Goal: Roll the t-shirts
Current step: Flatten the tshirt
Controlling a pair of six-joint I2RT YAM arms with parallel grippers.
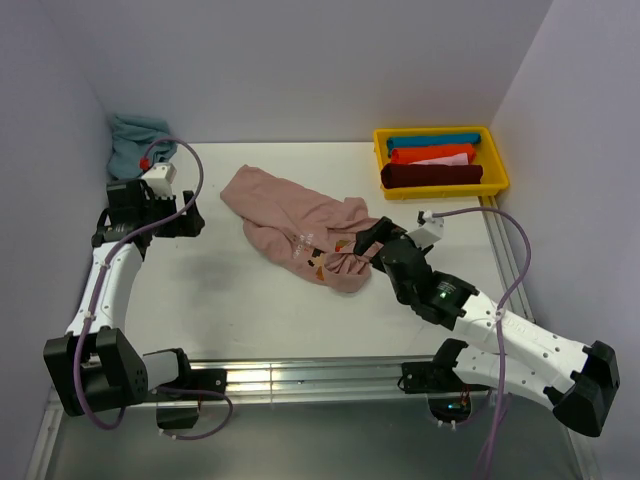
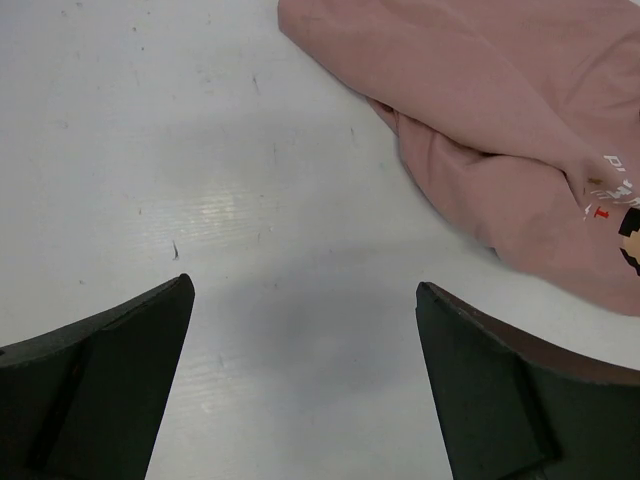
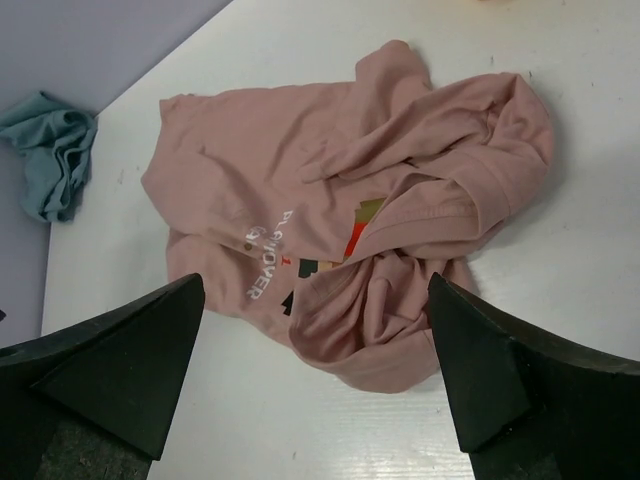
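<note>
A dusty pink t-shirt (image 1: pixel 300 225) lies crumpled in the middle of the white table, its chest print partly folded in. It also shows in the right wrist view (image 3: pixel 350 220) and at the upper right of the left wrist view (image 2: pixel 500 120). My right gripper (image 1: pixel 372 240) is open and empty, well above the table by the shirt's right end, with its jaws wide. My left gripper (image 1: pixel 190 218) is open and empty over bare table left of the shirt (image 2: pixel 305 288).
A yellow bin (image 1: pixel 441 160) at the back right holds rolled shirts in blue, orange, white and dark red. A teal shirt (image 1: pixel 135 140) lies bunched in the back left corner, also in the right wrist view (image 3: pixel 50 150). Walls close the back and sides.
</note>
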